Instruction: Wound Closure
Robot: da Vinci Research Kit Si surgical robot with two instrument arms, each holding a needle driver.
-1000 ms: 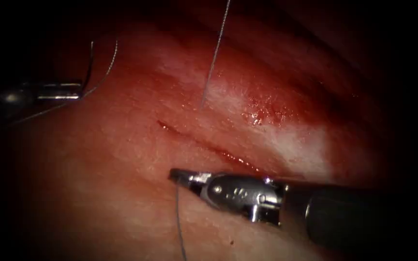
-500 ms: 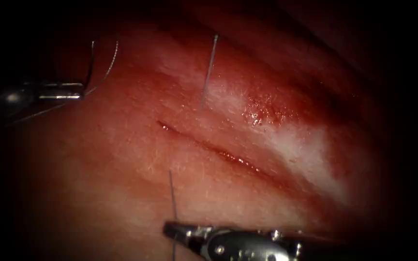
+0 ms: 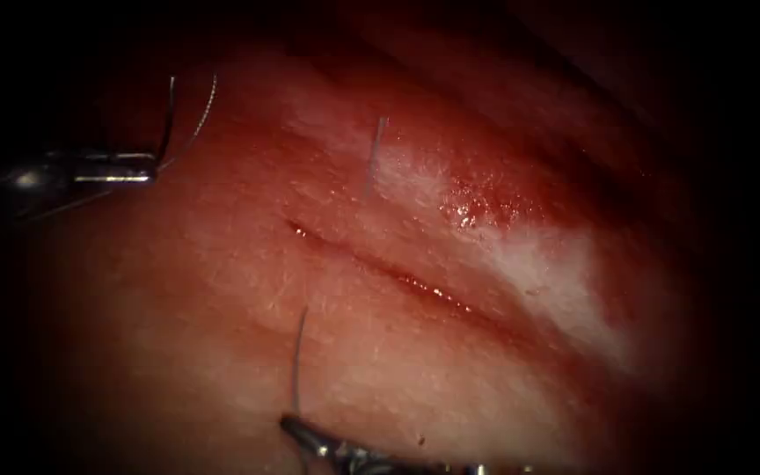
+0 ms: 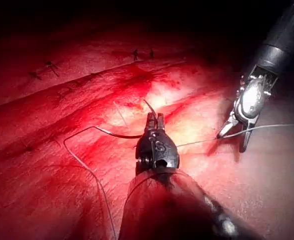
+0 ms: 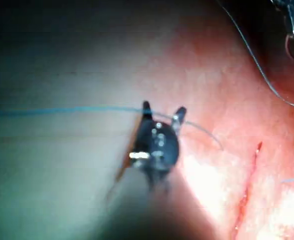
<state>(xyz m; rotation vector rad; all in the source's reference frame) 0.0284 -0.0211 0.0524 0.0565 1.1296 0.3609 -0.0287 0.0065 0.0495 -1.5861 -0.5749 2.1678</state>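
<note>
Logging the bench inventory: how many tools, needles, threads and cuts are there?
Tools: 2; left tool holds the needle near one end, out of the tissue; thread crosses the right tool tip
Needle: 1
Thread: 1
Cut: 1
Total: 5

The tissue [image 3: 248, 290] is seen as the carrying surface, reddish and glistening, with a pale patch [image 3: 547, 264] to the right of the cut. The cut [image 3: 380, 268] is seen running slantwise across it, from upper left to lower right, with red fluid [image 3: 485, 198] pooled above it. Thread [image 3: 375, 157] is seen rising from the tissue above the cut, and another stretch of thread [image 3: 296, 356] emerges from the tissue below the cut. In the left wrist view, thread [image 4: 84, 162] is draped loosely over the tissue [image 4: 42, 200], and earlier stitches [image 4: 49, 67] are seen along a farther ridge.
</note>
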